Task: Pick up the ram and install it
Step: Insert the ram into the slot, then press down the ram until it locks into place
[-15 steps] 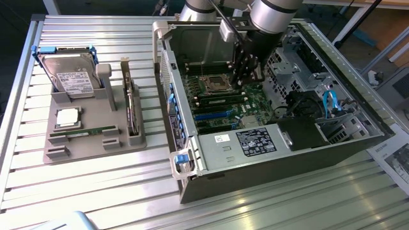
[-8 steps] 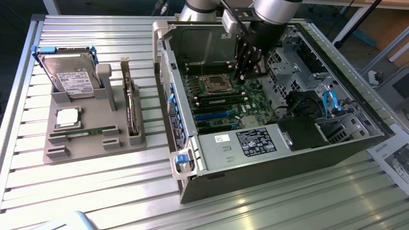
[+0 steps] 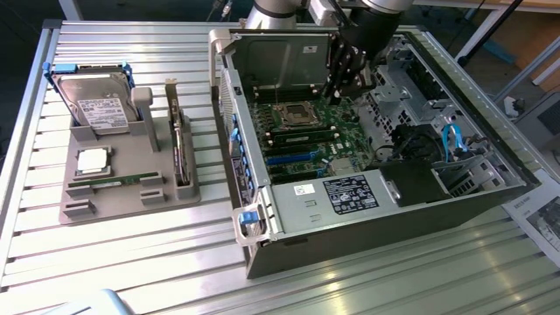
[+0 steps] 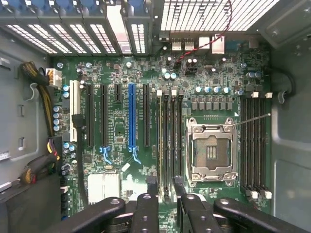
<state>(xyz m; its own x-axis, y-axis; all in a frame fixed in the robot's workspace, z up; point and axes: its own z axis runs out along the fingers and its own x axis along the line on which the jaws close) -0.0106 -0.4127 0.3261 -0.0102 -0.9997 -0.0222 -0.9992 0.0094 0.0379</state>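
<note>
The ram [image 3: 122, 178] is a long, thin green circuit-board stick. In the exterior view it shows as a narrow strip with a pale label near its middle. It rests in a groove of the grey moulded holder tray [image 3: 140, 152], along the tray's edge nearest the camera, just below the square silver processor chip [image 3: 92, 161]. The tray sits on the ribbed aluminium surface [image 3: 131, 262] near the edge at the exterior view's left. It also carries a hard drive with a white label [image 3: 96, 105], standing upright at the far end, and a tall dark expansion card [image 3: 178, 144] on edge along the side facing the computer.

The black two-fingered hand [image 3: 350, 88] is well apart from the ram. It hangs inside the open grey computer case [image 3: 350, 216], over the green motherboard [image 3: 306, 131]. In the wrist view the hand [image 4: 165, 187] is spread, with its fingertips [image 4: 152, 182] parted and nothing between them. The long black memory slots [image 4: 169, 141] show through the gap, with the square metal processor socket [image 4: 211, 150] just beside them.

A strip of bare slats runs between tray and case, and a wider stretch lies toward the surface's near edge. Inside the case, a metal cage wall stands close beside the hand.
</note>
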